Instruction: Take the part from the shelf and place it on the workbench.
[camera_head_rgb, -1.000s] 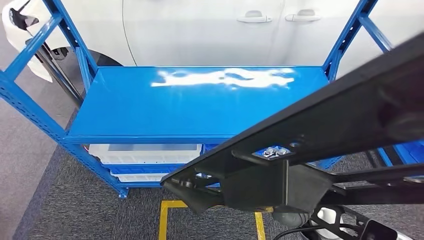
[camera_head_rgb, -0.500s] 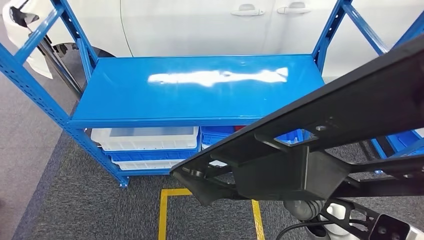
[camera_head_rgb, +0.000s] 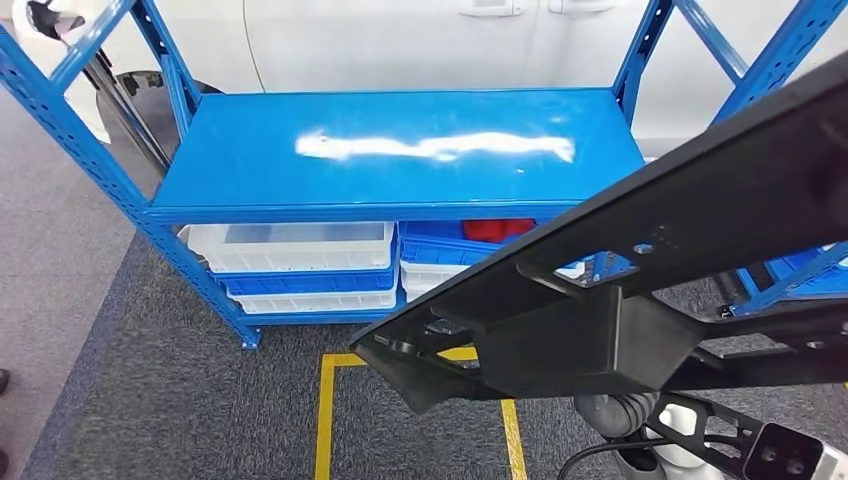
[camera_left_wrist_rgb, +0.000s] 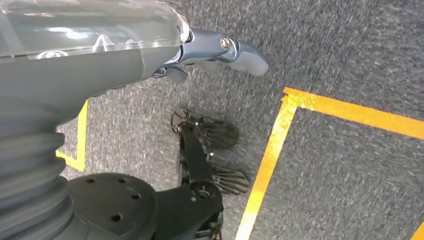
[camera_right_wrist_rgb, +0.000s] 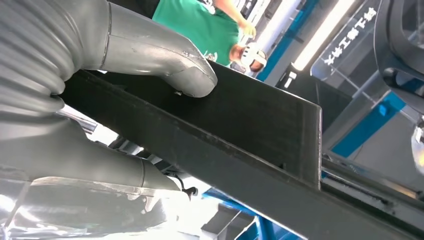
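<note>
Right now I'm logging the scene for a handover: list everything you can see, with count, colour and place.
Part: one, black, long frame-like piece crossing the right foreground.
Shelf: one, blue, ahead, top board bare.
Bins: several, white and blue, on lower level; something red in one.
Car: one, white, behind shelf.
Floor tape: yellow lines on grey carpet.
Person: one, green top, in the right wrist view.
Right hand: grips the part.
Left hand: hangs over the carpet, holding nothing.

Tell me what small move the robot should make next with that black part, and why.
Probably keep backing away from the blue shelf and turn toward the workbench. The right hand already grips the long black part, which is off the shelf and hangs over the carpet, and the left hand hangs free beside the body.
</note>
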